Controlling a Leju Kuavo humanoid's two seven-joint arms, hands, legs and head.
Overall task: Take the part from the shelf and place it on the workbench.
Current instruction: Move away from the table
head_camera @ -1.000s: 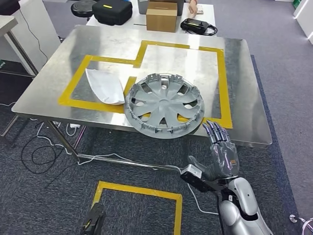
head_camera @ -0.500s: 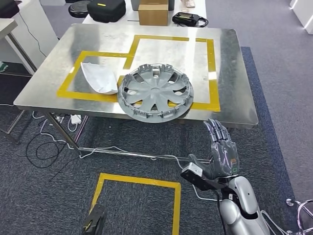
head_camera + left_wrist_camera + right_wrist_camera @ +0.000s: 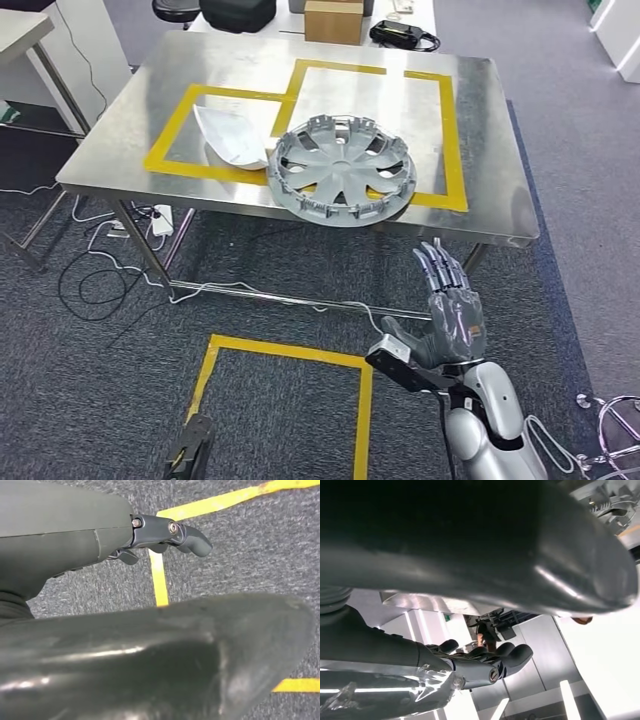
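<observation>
A grey wheel cover (image 3: 343, 168) lies flat on the steel workbench (image 3: 490, 180), overlapping the yellow tape outline near the front edge. A white curved shell part (image 3: 230, 135) lies to its left. My right hand (image 3: 449, 315) is raised below and in front of the bench edge, fingers spread, holding nothing. In the right wrist view its fingers (image 3: 490, 662) are stretched out and the wheel cover's rim (image 3: 612, 502) shows beyond the thumb. My left hand (image 3: 192, 450) hangs low over the carpet with nothing in it. In the left wrist view one of its fingers (image 3: 181, 532) points out over the yellow floor tape.
A yellow tape square (image 3: 287, 352) marks the carpet before me. Cables (image 3: 98, 290) trail under the bench's left end. A cardboard box (image 3: 333, 20), a black case (image 3: 238, 12) and a black device (image 3: 398, 33) sit on a table behind. A chair base (image 3: 615, 430) is at right.
The whole picture has shifted: the camera has moved, and the bench now sits farther off and higher in view. My right hand keeps its spread pose, and the wheel cover stays on the bench.
</observation>
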